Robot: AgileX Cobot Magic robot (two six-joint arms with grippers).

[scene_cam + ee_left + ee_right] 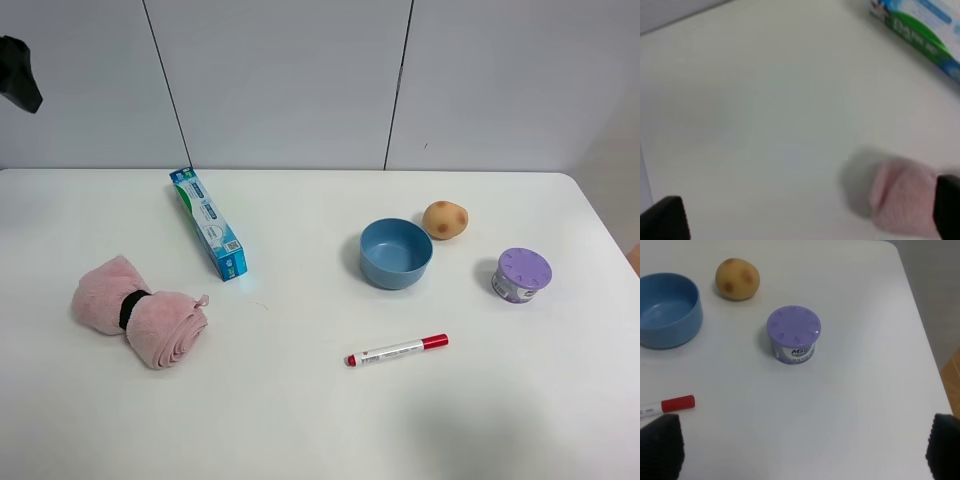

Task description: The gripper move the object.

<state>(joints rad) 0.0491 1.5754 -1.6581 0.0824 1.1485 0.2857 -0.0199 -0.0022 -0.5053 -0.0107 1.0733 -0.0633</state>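
Though fingers (660,445) cut off (both wrists), spread wide, empty; potato (445,220) beside bowl (396,254).

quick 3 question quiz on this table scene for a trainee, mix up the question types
1. True or false: the potato lies inside the blue bowl.
2. Multiple choice: which thing lies nearest the pink towel roll? A) toothpaste box B) purple-lidded tin C) red-capped marker
3. Fill in: the right tool has its jaws ____.

Key: 1. False, it lies on the table beside the bowl. 2. A. 3. Open, with nothing between them.
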